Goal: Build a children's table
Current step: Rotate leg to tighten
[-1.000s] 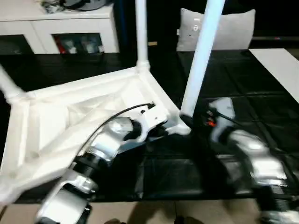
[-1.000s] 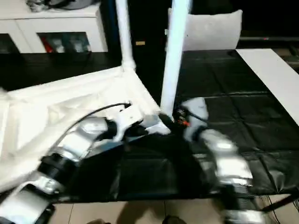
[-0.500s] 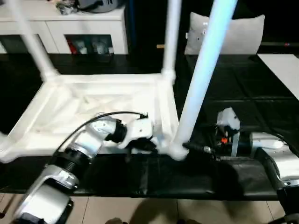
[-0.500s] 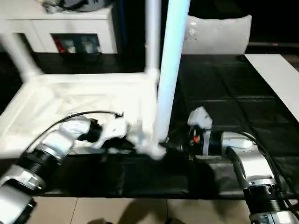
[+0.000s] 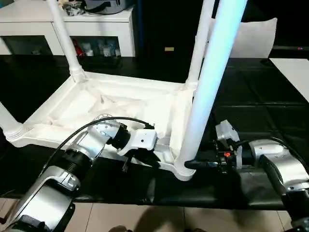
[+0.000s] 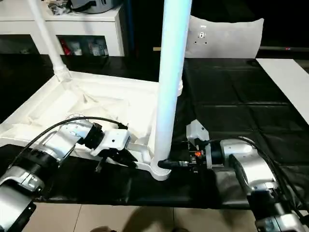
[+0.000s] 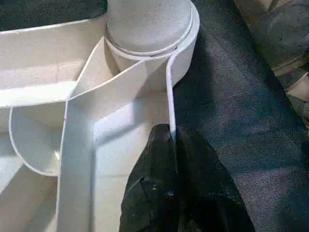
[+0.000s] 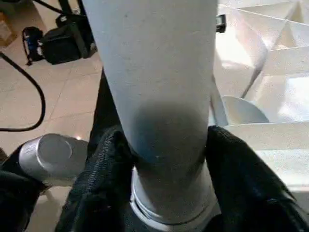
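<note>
- Four-legged white plastic children's table [image 5: 116,108], upturned on black tabletop [image 5: 251,101]; light, stiff, likely slippery.
- Left gripper [image 7: 173,145] pinches near rim.
- Right gripper [image 8: 164,145] straddles near-right leg [image 5: 205,92] base, the best hold.

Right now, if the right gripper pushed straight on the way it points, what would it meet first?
The near leg, almost at once. The right gripper has its jaws on either side of the leg's base, just above the corner socket of the upturned table top. Whether they already touch it is unclear.

Left pincer [image 7: 173,145] pinched closed, right pincer [image 8: 164,159] clamped.
</note>
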Controlling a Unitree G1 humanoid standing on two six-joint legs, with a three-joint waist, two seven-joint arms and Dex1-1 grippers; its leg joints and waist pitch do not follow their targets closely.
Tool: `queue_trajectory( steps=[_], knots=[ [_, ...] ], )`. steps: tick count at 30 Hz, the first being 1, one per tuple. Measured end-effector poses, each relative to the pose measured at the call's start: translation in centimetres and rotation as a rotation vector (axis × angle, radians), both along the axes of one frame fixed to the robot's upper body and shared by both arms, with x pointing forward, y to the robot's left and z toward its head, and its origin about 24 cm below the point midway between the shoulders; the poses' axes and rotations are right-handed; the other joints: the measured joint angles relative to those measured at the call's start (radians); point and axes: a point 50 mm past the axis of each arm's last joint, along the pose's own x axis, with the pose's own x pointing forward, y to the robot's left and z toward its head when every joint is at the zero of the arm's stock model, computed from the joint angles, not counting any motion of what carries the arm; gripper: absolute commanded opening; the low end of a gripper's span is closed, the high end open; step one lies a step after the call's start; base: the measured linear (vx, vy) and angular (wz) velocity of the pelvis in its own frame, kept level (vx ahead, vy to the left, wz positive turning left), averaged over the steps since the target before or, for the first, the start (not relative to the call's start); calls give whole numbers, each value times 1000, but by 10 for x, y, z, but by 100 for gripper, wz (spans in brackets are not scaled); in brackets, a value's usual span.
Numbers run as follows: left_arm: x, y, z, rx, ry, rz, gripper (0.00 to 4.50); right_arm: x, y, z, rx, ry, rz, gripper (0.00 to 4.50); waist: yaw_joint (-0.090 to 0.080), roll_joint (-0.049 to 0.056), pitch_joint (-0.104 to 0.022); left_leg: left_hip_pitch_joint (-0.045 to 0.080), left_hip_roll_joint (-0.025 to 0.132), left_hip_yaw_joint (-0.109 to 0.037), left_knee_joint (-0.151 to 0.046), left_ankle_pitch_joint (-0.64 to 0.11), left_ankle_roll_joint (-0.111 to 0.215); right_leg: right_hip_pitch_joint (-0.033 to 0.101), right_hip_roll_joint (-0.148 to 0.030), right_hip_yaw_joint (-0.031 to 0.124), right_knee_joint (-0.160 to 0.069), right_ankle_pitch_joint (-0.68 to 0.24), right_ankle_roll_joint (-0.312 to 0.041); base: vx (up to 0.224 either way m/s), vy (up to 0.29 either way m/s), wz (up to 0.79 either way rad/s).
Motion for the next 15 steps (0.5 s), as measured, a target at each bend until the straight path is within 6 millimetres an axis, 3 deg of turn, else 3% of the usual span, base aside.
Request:
queue_trajectory(
  steps=[5,11,14,15],
  knots=[
    [1,0,-2,-9,14,22,0,-1,-1,-2,10,22,-19,190,2,0,0,1,0,0,0,0,0,0,0,0,0,0,0,0,0,0],
    [7,-4,-4,-32,42,150,0,-3,2,-5,44,43,-198,189,-4,0,0,2,0,0,0,0,0,1,0,-2,-2,0,0,0,0,0],
    [14,-1,-5,-39,27,297,0,5,13,-10,60,20,-385,189,-34,3,0,1,-1,-2,0,0,0,4,1,-11,-13,0,0,0,0,0],
    [16,-4,-6,-44,28,339,0,8,16,-11,59,11,-446,189,-53,8,1,0,1,-8,0,0,0,11,0,-26,-27,0,1,0,0,0]
  ],
)
